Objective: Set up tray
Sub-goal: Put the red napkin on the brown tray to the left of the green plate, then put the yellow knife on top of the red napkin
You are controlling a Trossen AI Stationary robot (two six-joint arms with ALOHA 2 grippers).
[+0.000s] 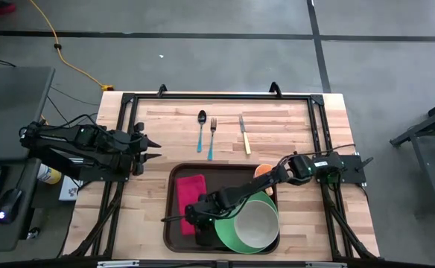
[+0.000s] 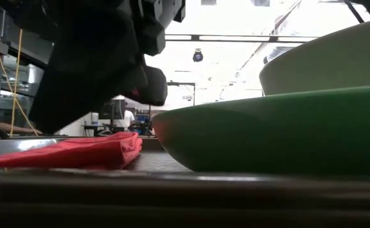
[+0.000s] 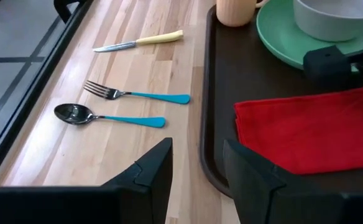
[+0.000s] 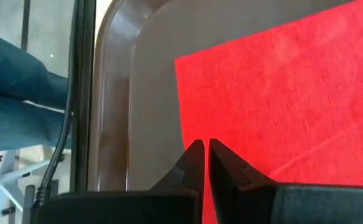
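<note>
Right gripper (image 4: pixel 202 163): fingers closed together, empty, tips just above the red napkin (image 4: pixel 281 99) near its edge.
Left gripper (image 3: pixel 197 168): fingers spread apart, holding nothing, the tray (image 3: pixel 214 112) rim just ahead between them.
Tray: at the table's near edge, carrying napkin, green plate (image 1: pixel 236 232) and bowl (image 1: pixel 257 223).
Beyond left fingers: spoon (image 3: pixel 107 116), fork (image 3: pixel 135 94), knife (image 3: pixel 138 42) on the wood.

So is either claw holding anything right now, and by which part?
Nothing is held. The right claw is shut with nothing between its fingers, just over the near edge of the red napkin on the tray. The left claw is open, off the tray.
</note>
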